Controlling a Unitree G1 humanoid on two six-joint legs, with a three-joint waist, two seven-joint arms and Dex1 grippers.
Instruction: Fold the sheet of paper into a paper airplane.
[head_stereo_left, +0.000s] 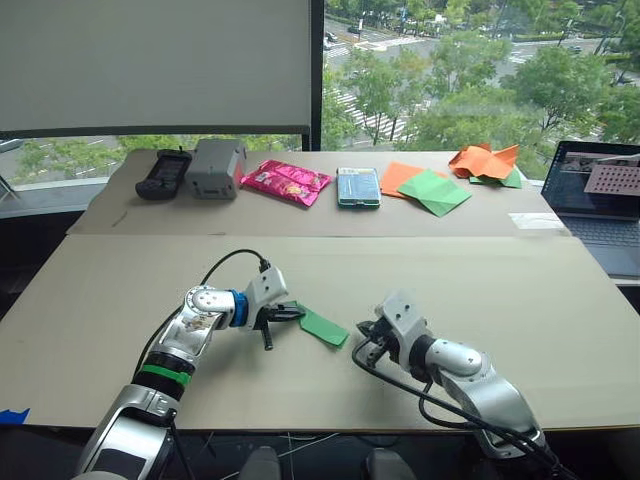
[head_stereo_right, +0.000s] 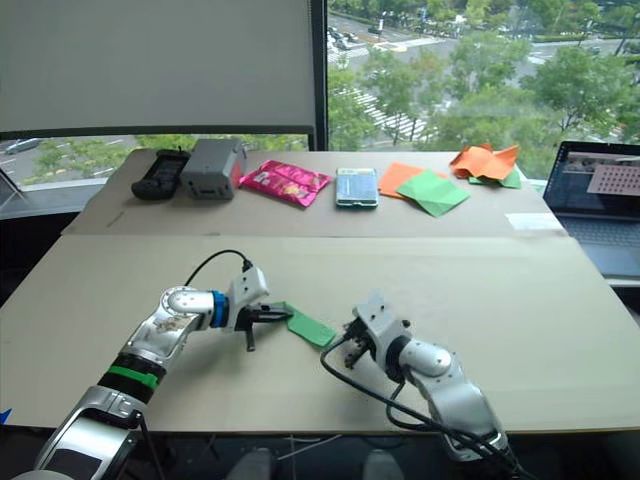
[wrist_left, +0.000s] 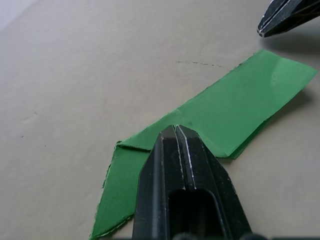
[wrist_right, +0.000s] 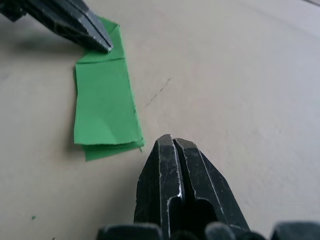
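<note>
Beige tabletop (head_stereo_left: 520, 300) by a window; I see folded green paper under my closed left gripper (head_stereo_left: 292, 313); right gripper (head_stereo_left: 362, 337) closed, empty, just beside.

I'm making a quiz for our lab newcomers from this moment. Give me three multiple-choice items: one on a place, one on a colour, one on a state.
1. Where does the folded green paper lie?
A. between the two grippers
B. on the laptop
C. beside the pink packet

2. What colour is the packet at the table's far edge?
A. blue
B. pink
C. white

3. How are the right gripper fingers?
A. wide apart
B. shut
C. around the paper

Key: 1 A, it sits between the left gripper and the right one; 2 B, bright pink wrapper; 3 B, the tips meet, off the paper.
</note>
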